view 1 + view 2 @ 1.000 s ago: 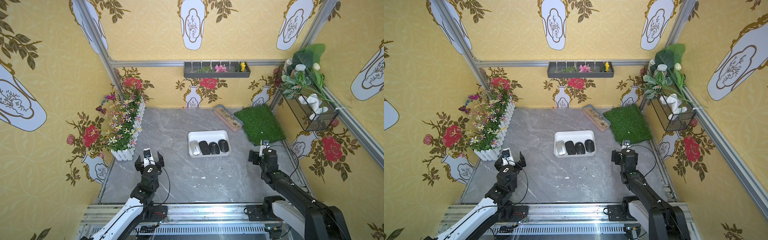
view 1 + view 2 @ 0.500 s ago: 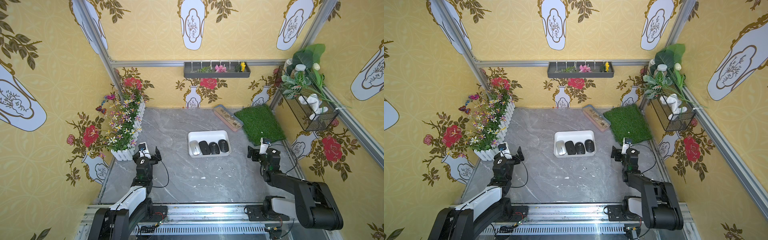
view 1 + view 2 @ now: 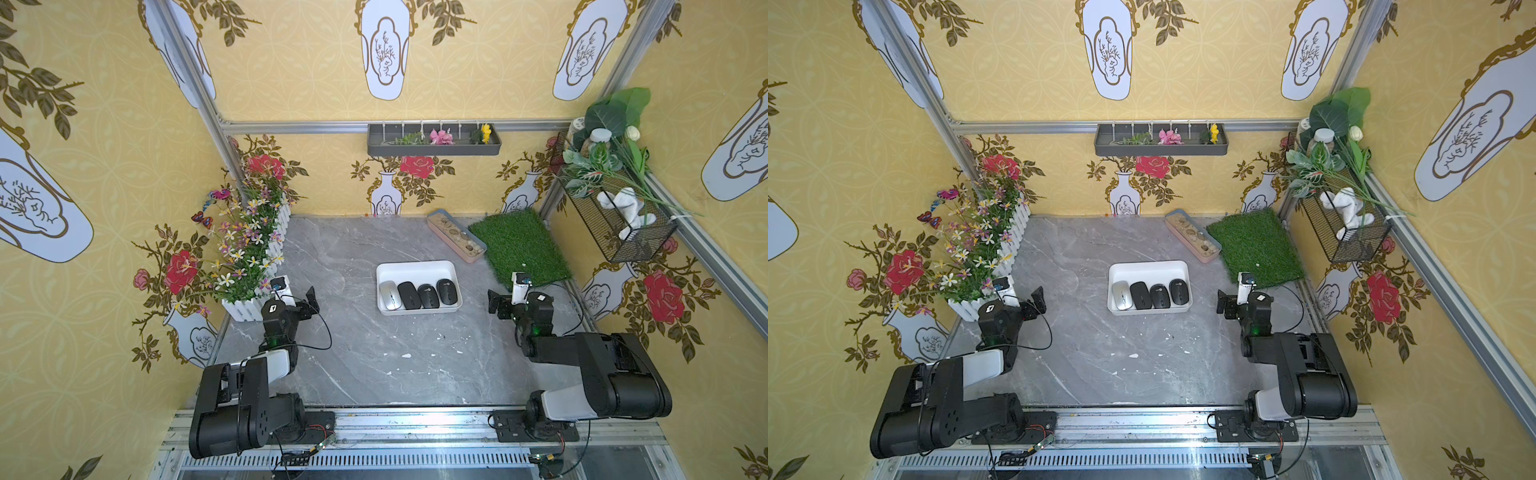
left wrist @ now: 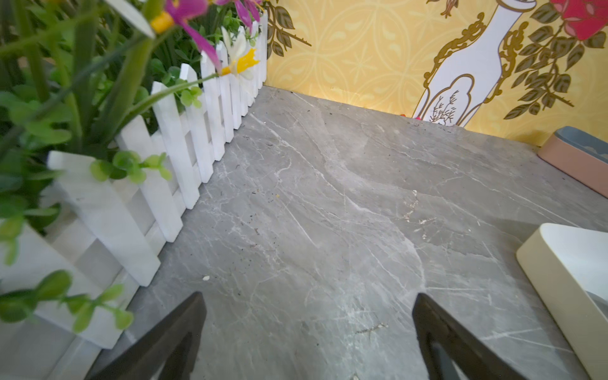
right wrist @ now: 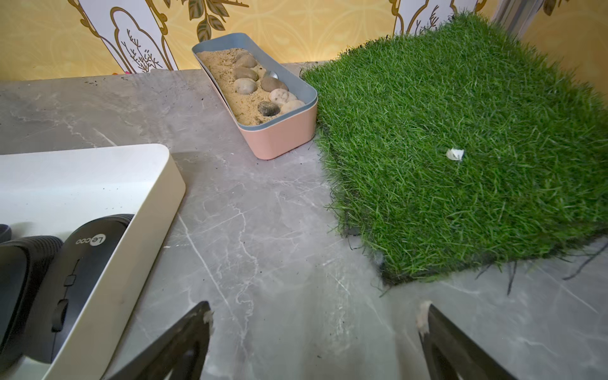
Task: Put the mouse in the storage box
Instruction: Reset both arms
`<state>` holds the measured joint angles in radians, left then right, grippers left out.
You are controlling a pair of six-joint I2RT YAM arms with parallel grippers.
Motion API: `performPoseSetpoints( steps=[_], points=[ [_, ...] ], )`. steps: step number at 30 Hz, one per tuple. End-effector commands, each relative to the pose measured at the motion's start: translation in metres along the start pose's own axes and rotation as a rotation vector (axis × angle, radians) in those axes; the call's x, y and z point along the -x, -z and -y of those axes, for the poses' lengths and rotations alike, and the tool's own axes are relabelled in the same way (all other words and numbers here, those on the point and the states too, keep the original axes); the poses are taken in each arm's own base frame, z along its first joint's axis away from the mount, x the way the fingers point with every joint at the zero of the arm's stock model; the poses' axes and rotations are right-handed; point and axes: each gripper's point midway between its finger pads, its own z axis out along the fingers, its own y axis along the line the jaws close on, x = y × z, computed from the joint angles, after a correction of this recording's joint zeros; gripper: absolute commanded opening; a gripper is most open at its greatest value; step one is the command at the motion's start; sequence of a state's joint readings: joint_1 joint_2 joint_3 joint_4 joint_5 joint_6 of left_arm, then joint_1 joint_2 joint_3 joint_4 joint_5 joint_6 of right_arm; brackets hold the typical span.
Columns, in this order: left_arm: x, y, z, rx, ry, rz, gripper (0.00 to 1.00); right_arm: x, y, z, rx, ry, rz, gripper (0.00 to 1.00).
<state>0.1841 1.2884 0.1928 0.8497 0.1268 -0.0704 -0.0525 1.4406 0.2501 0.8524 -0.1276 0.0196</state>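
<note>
Quick status from my end. The storage box [image 3: 415,272] sits about mid-desk [image 3: 374,353], well away from every edge. It has four mice lined up side by side along its near wall: one silver mouse [image 3: 387,295] at the left end, then three black mice [image 3: 428,296]. I can't spot any mouse out on the desk itself, so I reckon the job is basically done.

On handling, these look like light, rigid plastic shells, smooth and domed on top. I'd guess they're slippery if you pinch too high. I'd grab one across the narrow waist, low on the flat sides, not over the hump. They're packed close and the rightmost one lies right against the box wall, so getting a finger in between looks tight.

The left gripper [image 4: 307,297] is spread wide with nothing in it. It hangs over bare desk by the left edge, just beside the picket fence [image 4: 184,138]. The right gripper [image 5: 316,306] is spread wide and empty too. It's over bare desk near the right edge, between the box's right wall and the near corner of the grass mat [image 5: 460,131]. Neither one touches anything. The pink tray [image 5: 279,131] of pebbles sits toward the far edge, touching or nearly touching the mat.
</note>
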Motion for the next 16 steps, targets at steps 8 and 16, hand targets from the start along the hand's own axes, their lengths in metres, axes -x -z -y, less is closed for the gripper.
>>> performPoseSetpoints(
  steps=[8, 16],
  points=[
    [0.0026, -0.0022, -0.0088, 0.049, 0.05, 0.007, 1.0, 0.0068, -0.002, 0.0, 0.0, 0.009, 0.021, 0.97],
    [0.0033, -0.0014, -0.0088, 0.049, 0.051, 0.011, 1.0, 0.0072, -0.0002, -0.0003, -0.001, 0.01, 0.027, 0.97]
  ],
)
